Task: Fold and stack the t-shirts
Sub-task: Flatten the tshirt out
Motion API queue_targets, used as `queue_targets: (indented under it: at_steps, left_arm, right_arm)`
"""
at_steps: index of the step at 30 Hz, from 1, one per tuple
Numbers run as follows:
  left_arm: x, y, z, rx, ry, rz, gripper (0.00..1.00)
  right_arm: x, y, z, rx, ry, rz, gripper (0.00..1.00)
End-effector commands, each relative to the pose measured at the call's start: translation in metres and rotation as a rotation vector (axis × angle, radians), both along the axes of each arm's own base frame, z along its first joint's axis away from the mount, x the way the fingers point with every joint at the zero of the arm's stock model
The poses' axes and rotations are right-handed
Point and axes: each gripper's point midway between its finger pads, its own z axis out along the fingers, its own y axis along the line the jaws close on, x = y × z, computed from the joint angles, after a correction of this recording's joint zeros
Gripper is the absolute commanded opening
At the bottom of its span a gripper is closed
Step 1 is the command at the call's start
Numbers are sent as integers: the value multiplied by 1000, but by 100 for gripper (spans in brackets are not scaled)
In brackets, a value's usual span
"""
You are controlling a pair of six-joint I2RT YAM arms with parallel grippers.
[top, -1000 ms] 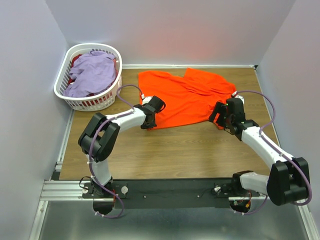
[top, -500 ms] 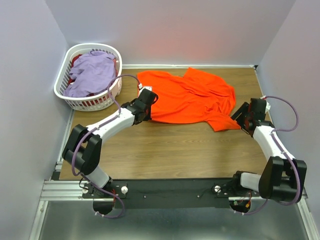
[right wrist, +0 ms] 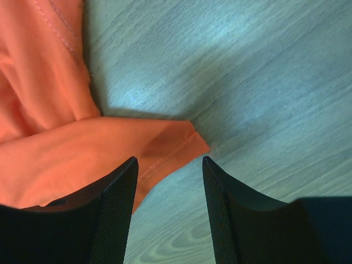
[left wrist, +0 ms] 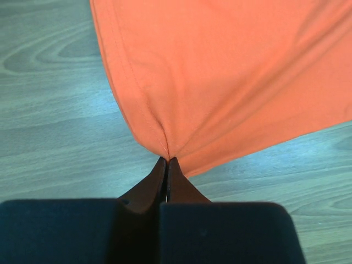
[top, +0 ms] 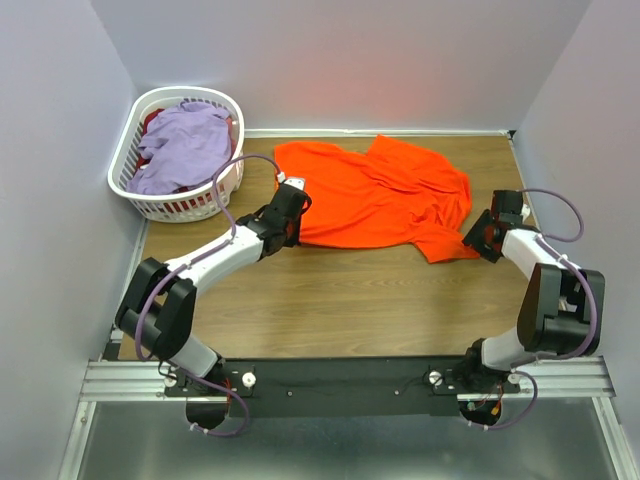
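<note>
Pale lavender walls enclose a brown wood-grain table point(top: 330, 290) in the overhead view. A white slotted plastic laundry basket point(top: 190, 205) stands in the far left corner, holding a crumpled lavender cloth t-shirt point(top: 185, 145). A bright orange short-sleeved cloth t-shirt point(top: 385, 195) lies spread and somewhat rumpled across the far middle of the table. The left gripper point(top: 290, 205) sits at its near left corner. The right gripper point(top: 478, 238) is low at its near right corner, just beside the cloth.

From the left wrist, the left gripper point(left wrist: 166, 160) has its two dark fingers pressed together on a gathered corner of the orange shirt point(left wrist: 236, 77), and the cloth puckers toward the tips. Bare table point(left wrist: 55, 110) shows on the left.

From the right wrist, the right gripper point(right wrist: 168, 165) has its fingers spread apart and holds nothing. A hemmed corner of the orange shirt point(right wrist: 66, 159) lies flat on the table point(right wrist: 247, 82), reaching into the gap between them.
</note>
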Motion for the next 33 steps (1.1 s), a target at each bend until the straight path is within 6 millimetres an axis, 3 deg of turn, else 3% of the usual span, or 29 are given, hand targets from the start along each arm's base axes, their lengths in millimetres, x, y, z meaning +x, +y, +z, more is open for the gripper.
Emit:
queue_targets:
  at_steps: [1, 7, 22, 26, 33]
  left_arm:
    - [1, 0, 15, -24, -53, -14, 0]
    - [1, 3, 19, -21, -64, -4, 0]
    - [1, 6, 22, -10, -75, 2, 0]
    - [1, 8, 24, -6, -83, 9, 0]
    - [1, 11, 26, 1, -89, 17, 0]
  right_arm:
    - [3, -12, 0, -50, 40, -4, 58]
    - [-2, -18, -7, -79, 78, -29, 58]
    - [-19, -14, -42, -52, 188, -29, 57]
    - [-24, -15, -49, -56, 214, -24, 50]
    - [-28, -13, -59, -47, 247, -19, 27]
